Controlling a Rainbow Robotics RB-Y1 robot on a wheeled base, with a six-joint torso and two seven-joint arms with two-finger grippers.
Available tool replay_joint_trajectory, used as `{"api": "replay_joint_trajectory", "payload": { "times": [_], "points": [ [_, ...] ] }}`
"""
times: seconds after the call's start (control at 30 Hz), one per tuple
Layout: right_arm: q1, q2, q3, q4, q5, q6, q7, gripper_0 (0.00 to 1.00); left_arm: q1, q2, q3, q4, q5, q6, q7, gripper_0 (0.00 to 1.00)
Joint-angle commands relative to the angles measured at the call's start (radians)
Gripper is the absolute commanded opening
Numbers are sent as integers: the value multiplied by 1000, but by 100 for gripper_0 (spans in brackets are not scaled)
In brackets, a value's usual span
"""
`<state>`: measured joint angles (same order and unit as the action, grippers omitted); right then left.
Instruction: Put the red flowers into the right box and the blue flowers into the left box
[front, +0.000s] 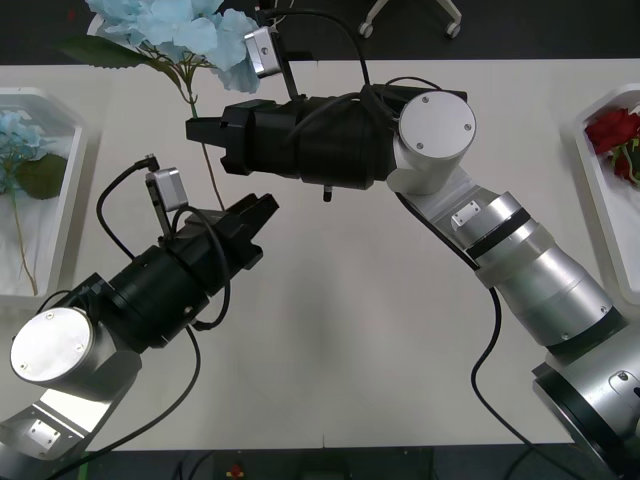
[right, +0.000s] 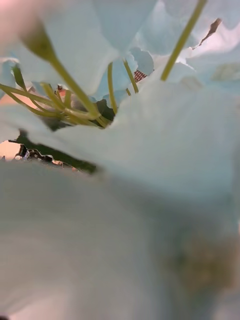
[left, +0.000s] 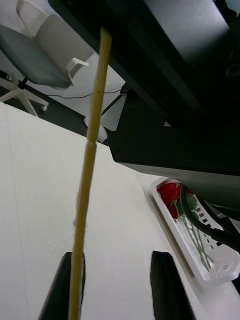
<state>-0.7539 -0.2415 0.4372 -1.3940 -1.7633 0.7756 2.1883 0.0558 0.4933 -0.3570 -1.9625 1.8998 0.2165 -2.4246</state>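
Right up against the lens in the right wrist view, pale blue petals (right: 150, 150) crowd everything, soft and blurred, with thin yellow-green stalks (right: 75, 90) branching between them. That arm's own fingers are buried behind the bloom here, so I cannot tell from this view how they stand.

Over to the front view. The right gripper (front: 205, 132) reaches across the white table (front: 400, 380) toward the robot's left, its black fingers together on the green stem (front: 208, 165) of a blue flower (front: 185, 30) whose puffy head sits at the table's far edge, broad leaf out to the side. The stem hangs down from that clamp toward the left gripper (front: 262, 215), which sits just below and nearer the robot, angled up at it. Far left, the left box (front: 70, 160) holds another pale blue cluster (front: 20, 135) on a long stem. Far right, the right box (front: 592, 170) shows red flowers (front: 612, 130) in its far end.

Now the left wrist view. Two black fingers (left: 167, 285) stand apart, and the yellow-green stem (left: 90, 165) runs past one of them, right beside it; whether it touches I cannot tell. The dark body of the right arm (left: 165, 100) looms overhead. Beyond, the white right box (left: 220, 270) sits on the table with deep-red roses (left: 170, 192) and their green stems inside.
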Motion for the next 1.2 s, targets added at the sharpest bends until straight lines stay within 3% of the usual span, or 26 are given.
{"api": "replay_joint_trajectory", "payload": {
  "times": [0.03, 0.37, 0.43, 0.47, 0.53, 0.83, 1.0, 1.2],
  "points": [
    [-48, 37, 11, -19, -13, 5, -30, 0, -27, 4, 24, -36, 31, -6, -83, 0],
    [-50, 36, 11, -19, -13, 4, -30, 0, -27, 5, 42, -36, 51, -8, -83, 0],
    [-50, 37, 11, -17, -12, -7, -27, 45, -27, 5, 46, -36, 53, -8, -83, 0],
    [-50, 34, 11, -17, -12, -13, -28, 77, -27, 5, 49, -36, 54, -8, -83, 0],
    [-50, 33, 11, -19, -13, -26, -27, 98, -27, 5, 52, -38, 58, -8, -83, 0],
    [-51, 14, 11, -19, -16, -27, -19, 100, -16, 17, 124, -30, 61, 9, -80, 0],
    [-73, -35, 0, -17, -22, 5, -22, 100, -27, 48, 231, 33, 56, 129, -76, 0],
    [-81, -162, -81, -19, -19, 189, -22, 100, -79, 74, 403, 175, 4, 316, -65, 0]
  ]
}}
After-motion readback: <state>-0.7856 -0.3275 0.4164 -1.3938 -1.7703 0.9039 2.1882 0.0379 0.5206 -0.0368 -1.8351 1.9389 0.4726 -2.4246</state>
